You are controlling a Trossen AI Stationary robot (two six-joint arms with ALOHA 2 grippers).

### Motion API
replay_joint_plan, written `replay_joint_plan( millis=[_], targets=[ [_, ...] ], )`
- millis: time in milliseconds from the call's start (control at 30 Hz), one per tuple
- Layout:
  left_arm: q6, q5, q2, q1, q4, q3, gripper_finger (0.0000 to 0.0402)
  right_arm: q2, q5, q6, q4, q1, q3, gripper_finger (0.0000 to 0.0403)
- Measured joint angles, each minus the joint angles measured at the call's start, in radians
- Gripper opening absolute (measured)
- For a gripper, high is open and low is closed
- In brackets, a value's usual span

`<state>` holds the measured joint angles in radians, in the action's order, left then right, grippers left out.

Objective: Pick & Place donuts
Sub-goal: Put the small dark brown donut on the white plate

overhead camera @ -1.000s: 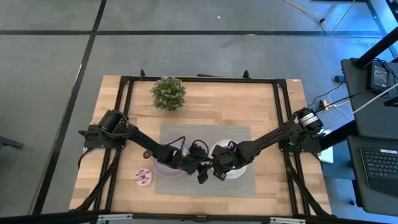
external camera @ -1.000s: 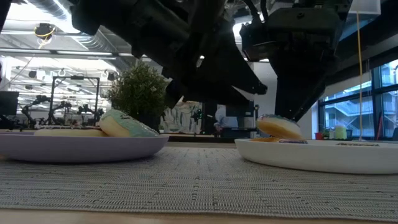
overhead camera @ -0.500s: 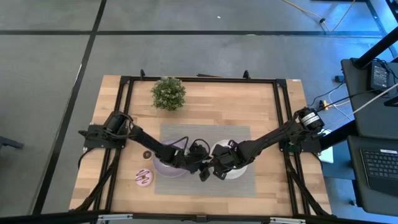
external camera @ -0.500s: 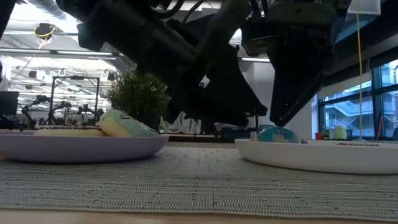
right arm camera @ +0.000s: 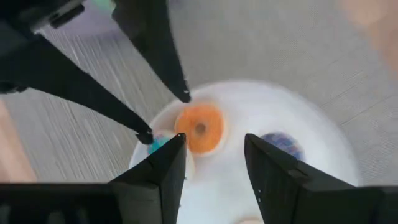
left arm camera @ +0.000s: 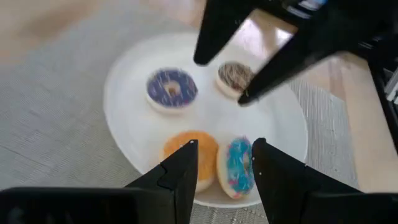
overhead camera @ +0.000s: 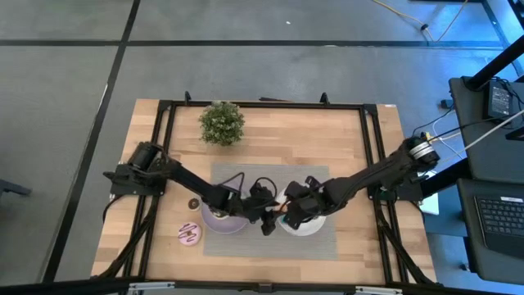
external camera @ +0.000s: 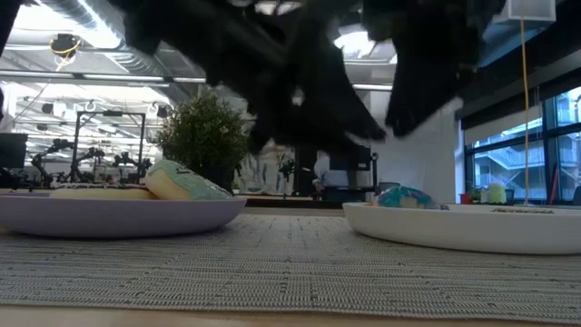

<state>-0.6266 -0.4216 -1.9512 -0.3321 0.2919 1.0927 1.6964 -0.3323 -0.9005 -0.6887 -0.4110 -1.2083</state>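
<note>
The white plate carries a purple donut, a chocolate-white one, an orange one and a blue one, the blue one tilted against the orange one. My left gripper is open above the orange and blue pair. My right gripper is also open, over the orange donut. From above, the two grippers face each other over the plate's left side. The lilac plate holds a green donut, tilted on a pale one.
A pink donut and a tiny brown one lie on the bare wood left of the grey mat. A potted plant stands near the far edge. Black frame rails run along the table's sides.
A second ago an orange donut showed under the grippers at the white plate's near rim. Half a second ago a blue donut lay there in front of it. The right gripper has since risen, and the right arm has drawn back a little toward the table's right.
</note>
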Motion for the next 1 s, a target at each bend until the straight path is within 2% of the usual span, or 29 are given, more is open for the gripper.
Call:
replay_joint_plan(
  millis=[100, 200, 367, 433, 533, 667, 800, 933, 1000],
  targets=[
    [0.051, -0.001, 0.089, 0.005, -0.089, 0.0, 0.0143, -0.061, -0.027, 0.031, -0.016, 0.001, -0.001, 0.0165],
    [0.091, 0.056, 0.205, 0.009, -0.203, 0.0, 0.0143, -0.111, 0.005, 0.089, -0.052, 0.0, 0.0, 0.0165],
    [0.081, 0.136, 0.42, -0.003, -0.486, 0.001, 0.0143, -0.179, -0.022, 0.094, -0.143, 0.004, 0.0, 0.0165],
    [0.02, 0.122, 0.499, -0.011, -0.637, 0.002, 0.0143, -0.2, -0.033, 0.1, -0.202, 0.017, 0.0, 0.0165],
    [-0.16, 0.099, 0.596, -0.028, -0.885, 0.002, 0.0143, -0.222, -0.033, 0.141, -0.234, 0.035, 0.0, 0.0165],
    [-0.397, 0.1, 0.677, -0.075, -1.087, 0.001, 0.0143, -0.228, -0.044, 0.213, -0.226, 0.052, 0.005, 0.0165],
    [-0.535, 0.101, 0.706, -0.125, -1.142, 0.0, 0.0143, -0.241, -0.047, 0.291, -0.144, 0.081, 0.085, 0.0165],
    [-0.502, 0.102, 0.706, -0.157, -1.13, 0.0, 0.0143, -0.303, 0.058, 0.381, 0.008, 0.107, 0.185, 0.0165],
    [-0.499, 0.102, 0.698, -0.16, -1.118, 0.0, 0.0143, -0.341, 0.064, 0.406, 0.055, 0.121, 0.227, 0.0165]
  ],
)
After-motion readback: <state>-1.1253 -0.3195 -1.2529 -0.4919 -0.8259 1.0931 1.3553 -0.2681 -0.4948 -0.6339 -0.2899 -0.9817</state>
